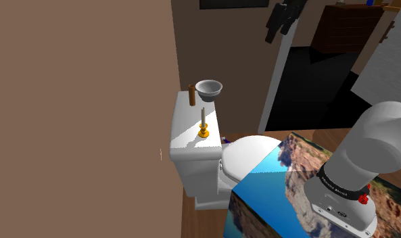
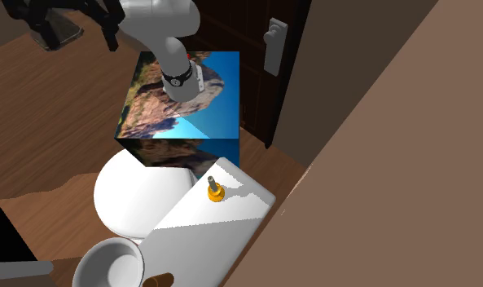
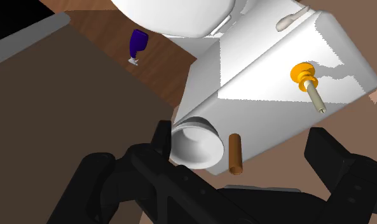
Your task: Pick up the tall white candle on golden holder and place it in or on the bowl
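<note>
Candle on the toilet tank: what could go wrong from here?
1. The candle is thin and upright on a small golden holder. The open gripper hangs well away from it, and an off-centre approach could tip it off the tank lid.
2. The bowl sits at the lid's end with a brown cylinder right beside it. Placing could knock either one off.
3. The tall candle may topple out of the bowl once released.

This is a bathroom in a house, because there is a white toilet point(image 1: 251, 154) with a round lid and a tank point(image 1: 191, 138) behind it, next to a plain brown wall point(image 1: 77, 81), on a wooden floor point(image 2: 52, 106).
</note>
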Motion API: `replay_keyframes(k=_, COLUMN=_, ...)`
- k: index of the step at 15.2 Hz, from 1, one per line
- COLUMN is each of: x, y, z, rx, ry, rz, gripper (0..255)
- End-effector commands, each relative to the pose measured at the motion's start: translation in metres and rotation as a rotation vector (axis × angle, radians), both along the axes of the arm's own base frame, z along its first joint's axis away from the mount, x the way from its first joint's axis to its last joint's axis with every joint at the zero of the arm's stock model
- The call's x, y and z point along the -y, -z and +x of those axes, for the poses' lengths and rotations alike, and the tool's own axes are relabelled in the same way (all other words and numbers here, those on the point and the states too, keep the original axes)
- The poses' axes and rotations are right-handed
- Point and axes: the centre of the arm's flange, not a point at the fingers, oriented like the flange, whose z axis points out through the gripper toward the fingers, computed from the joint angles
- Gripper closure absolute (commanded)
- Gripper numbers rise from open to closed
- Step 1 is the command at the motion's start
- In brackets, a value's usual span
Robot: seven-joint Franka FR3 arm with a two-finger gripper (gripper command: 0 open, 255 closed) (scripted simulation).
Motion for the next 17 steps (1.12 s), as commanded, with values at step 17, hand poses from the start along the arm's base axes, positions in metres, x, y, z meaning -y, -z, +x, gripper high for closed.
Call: replay_keyframes(k=17, x=-0.082, y=0.179, z=0.055, rx=0.092, ry=-0.143, rz=0.054, gripper=0)
